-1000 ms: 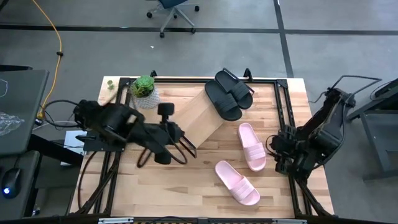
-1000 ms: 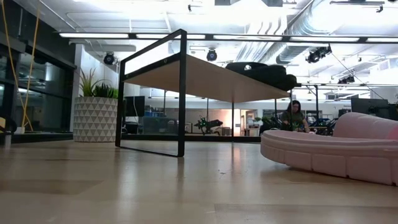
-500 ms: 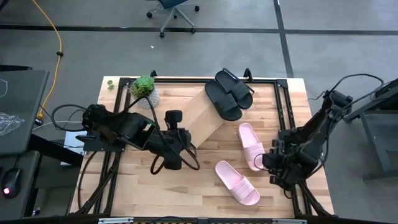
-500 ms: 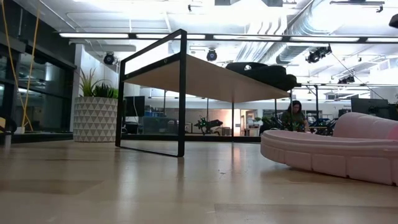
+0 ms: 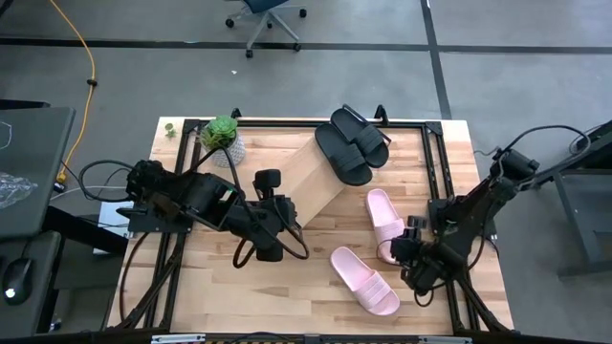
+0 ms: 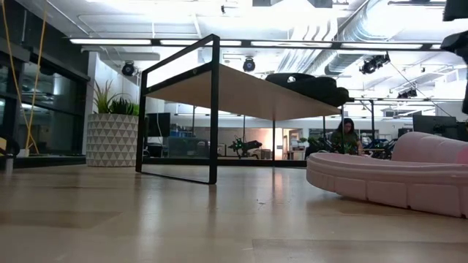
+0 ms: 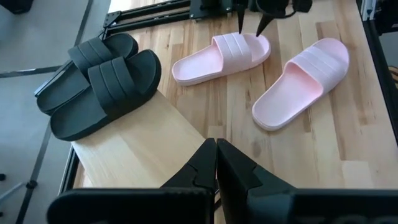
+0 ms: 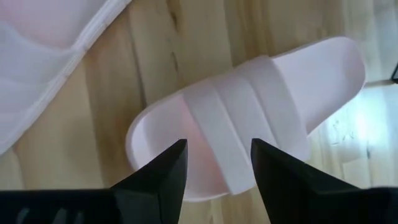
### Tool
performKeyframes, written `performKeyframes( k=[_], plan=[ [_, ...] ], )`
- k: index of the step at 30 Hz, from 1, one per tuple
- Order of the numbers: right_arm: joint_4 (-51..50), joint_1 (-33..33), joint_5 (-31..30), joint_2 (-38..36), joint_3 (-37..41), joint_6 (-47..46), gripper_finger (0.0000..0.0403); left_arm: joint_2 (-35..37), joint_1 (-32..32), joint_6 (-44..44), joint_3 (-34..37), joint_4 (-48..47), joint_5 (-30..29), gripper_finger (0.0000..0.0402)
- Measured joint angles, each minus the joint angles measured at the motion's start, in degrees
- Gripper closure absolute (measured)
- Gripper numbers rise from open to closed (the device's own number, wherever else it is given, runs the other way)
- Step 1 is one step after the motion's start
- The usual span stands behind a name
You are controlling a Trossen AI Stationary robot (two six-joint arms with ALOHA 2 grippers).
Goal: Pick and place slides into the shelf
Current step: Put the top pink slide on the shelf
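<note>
My right gripper (image 5: 406, 256), fingers partly open and holding nothing, hangs just above the near end of a pale pink slide (image 8: 249, 118), whose strap runs across the gap between them. That slide (image 5: 386, 225) lies lengthwise near to far; its mate (image 5: 364, 280) sits just left of the gripper, close enough to be brushed. The black pair (image 5: 352, 143) already rests at the far end of the shelf (image 5: 311, 177). My left gripper (image 7: 216, 163), pressed shut, waits mid-table by the shelf's near end.

Potted plant (image 5: 222, 137), office chair (image 5: 267, 17), yellow cable (image 5: 84, 57)
</note>
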State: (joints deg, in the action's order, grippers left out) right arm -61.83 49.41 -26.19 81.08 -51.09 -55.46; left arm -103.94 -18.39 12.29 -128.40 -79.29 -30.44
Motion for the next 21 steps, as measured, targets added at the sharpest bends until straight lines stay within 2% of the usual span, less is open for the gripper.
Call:
performKeyframes(
  k=[6, 13, 21],
  plan=[
    [1.0, -1.6, -0.5, 0.0, 0.0, 0.6, 0.0234, 0.0, 0.0, 0.0, 0.0, 0.0, 0.0, 0.0399],
    [10.4, -0.7, 2.7, 0.0, 0.0, 7.8, 0.0234, 0.0, 0.0, 0.0, 0.0, 0.0, 0.3, 0.0399],
    [7.8, -2.2, 1.2, -0.1, 0.9, 9.2, 0.0234, 0.0, 0.0, 0.0, 0.0, -0.1, 1.5, 0.0399]
  ],
)
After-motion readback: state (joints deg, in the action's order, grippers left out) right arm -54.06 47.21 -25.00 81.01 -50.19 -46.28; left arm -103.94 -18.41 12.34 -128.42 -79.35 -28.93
